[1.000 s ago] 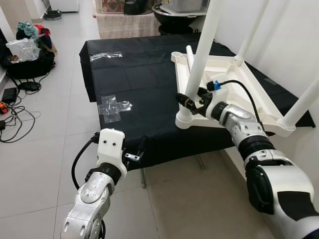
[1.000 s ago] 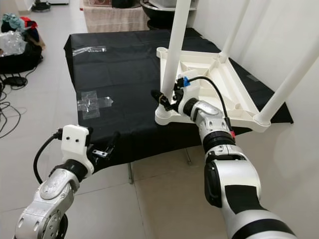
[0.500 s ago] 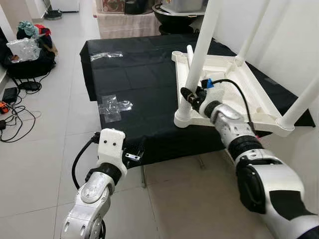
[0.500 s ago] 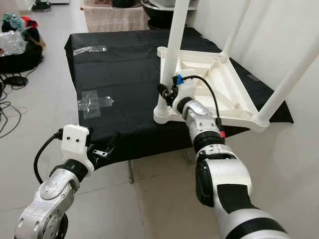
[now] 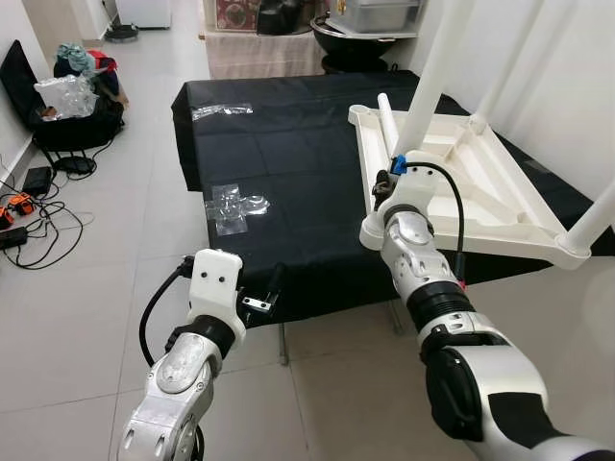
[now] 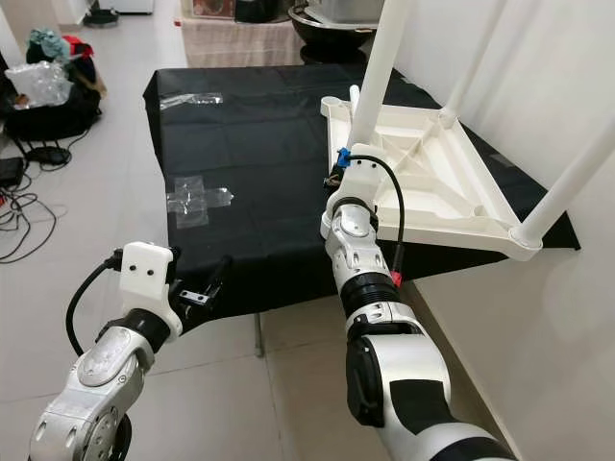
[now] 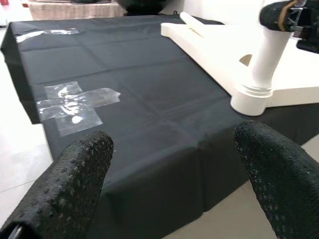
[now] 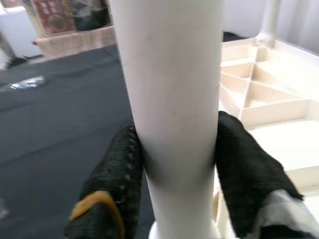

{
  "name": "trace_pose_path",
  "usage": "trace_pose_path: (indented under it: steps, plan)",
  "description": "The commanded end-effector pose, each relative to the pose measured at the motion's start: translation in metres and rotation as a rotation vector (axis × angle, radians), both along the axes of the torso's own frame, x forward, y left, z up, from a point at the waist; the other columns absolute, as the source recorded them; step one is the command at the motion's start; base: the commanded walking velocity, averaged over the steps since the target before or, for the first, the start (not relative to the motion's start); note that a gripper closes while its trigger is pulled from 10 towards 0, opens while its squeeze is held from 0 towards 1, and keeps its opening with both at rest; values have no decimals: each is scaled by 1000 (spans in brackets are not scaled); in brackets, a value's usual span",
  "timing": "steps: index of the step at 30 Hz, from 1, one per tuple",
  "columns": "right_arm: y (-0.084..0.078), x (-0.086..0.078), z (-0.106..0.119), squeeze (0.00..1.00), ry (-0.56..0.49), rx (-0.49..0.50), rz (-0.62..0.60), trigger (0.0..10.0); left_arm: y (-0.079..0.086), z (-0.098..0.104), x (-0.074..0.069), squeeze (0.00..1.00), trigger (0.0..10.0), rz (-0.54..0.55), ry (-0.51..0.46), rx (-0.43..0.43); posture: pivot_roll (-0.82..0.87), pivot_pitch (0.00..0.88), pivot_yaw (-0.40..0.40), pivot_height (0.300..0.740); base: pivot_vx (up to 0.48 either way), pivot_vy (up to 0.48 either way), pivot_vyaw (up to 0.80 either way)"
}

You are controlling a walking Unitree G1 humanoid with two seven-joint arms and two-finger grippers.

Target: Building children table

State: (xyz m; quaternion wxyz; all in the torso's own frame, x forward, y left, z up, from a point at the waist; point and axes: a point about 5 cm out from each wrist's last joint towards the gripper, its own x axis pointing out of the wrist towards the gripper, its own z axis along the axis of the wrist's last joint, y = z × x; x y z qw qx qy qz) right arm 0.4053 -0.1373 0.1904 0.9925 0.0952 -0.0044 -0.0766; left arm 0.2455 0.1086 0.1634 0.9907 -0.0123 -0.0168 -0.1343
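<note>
A white children's table point(image 5: 485, 187) lies upside down on the black-covered table point(image 5: 288, 163), with its legs pointing up. My right gripper point(image 8: 174, 149) is shut on the near left leg point(image 5: 428, 82), just above its socket, with one finger point(image 8: 122, 169) on each side. A loose white leg point(image 5: 387, 113) lies at the upturned table's far left corner. My left gripper point(image 7: 174, 169) stands open and holds nothing. It is low at the cloth's front edge point(image 5: 269, 288), well left of the white table.
A cross of clear tape point(image 5: 235, 204) sticks to the cloth, and another strip point(image 5: 216, 110) lies further back. Bags and cables point(image 5: 67, 106) sit on the floor at the left. A white wall rises close on the right. Tiled floor lies in front.
My right wrist has turned around the near leg and the forearm has swung left, closer in front of me. The head view has shifted a little. The left arm is unchanged.
</note>
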Motion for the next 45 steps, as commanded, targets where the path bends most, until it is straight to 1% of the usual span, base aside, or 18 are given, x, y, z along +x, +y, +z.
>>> trace_pose_path:
  steps: [1,6,7,11,12,13,15,16,18,20,21,23,25,31,37,38,40,45]
  plan:
    - [12,1,9,1000,-44,37,87,10000,-1,-5,-1,0,10000,1,20,-1,63,19,-98,740,0,0,0]
    - [21,1,15,1000,-93,35,147,10000,-2,-5,-1,0,10000,0,21,-2,59,26,-100,740,0,0,0]
    - [28,0,26,0,-160,17,230,10000,-2,-4,-1,0,10000,0,21,-3,60,28,-98,740,0,0,0]
    - [28,0,29,0,-181,-14,267,10000,-2,-4,0,0,10000,2,21,-2,60,28,-99,740,0,0,0]
    - [26,1,30,0,-174,-18,319,10000,-2,-4,0,0,10000,3,21,-3,59,30,-100,740,0,0,0]
    - [18,3,28,0,-138,-18,468,10000,-2,-4,0,0,10000,3,22,-6,59,31,-100,740,0,0,0]
    - [18,3,28,0,-138,-18,468,10000,-2,-4,0,0,10000,3,22,-6,59,31,-100,740,0,0,0]
    - [14,3,26,0,-126,-34,553,10000,-2,-4,0,0,10000,4,22,-4,60,32,-100,740,0,0,0]
    - [14,3,26,0,-126,-34,553,10000,-2,-4,0,0,10000,4,22,-4,60,32,-100,740,0,0,0]
    - [8,-1,22,0,-109,-74,729,10000,-1,-4,0,0,10000,6,20,-4,62,35,-103,740,0,0,0]
    - [8,-1,22,0,-109,-74,729,10000,-1,-4,0,0,10000,6,20,-4,62,35,-103,740,0,0,0]
    - [8,-4,21,0,-101,-86,874,10000,-2,-3,0,0,10000,5,20,-4,63,38,-103,740,0,0,0]
    - [8,-5,21,0,-104,-88,911,10000,-2,-3,0,0,10000,5,20,-4,68,40,-107,740,0,0,0]
    - [25,-2,29,0,-105,-128,954,10000,-2,-1,-3,0,10000,8,14,-9,79,54,-116,740,0,0,0]
    - [33,2,33,0,-88,-172,917,10000,-5,1,-9,0,10000,-5,15,-21,93,84,-129,740,0,0,0]
    - [33,4,33,0,-61,-216,880,10000,-6,2,-12,0,10000,-9,17,-25,96,93,-130,740,0,0,0]
    - [33,4,33,0,-61,-216,880,10000,-6,2,-12,0,10000,-9,17,-25,96,93,-130,740,0,0,0]
    - [25,7,33,0,-48,-303,801,10000,-6,0,-16,0,10000,-8,29,-31,86,103,-132,740,0,0,0]
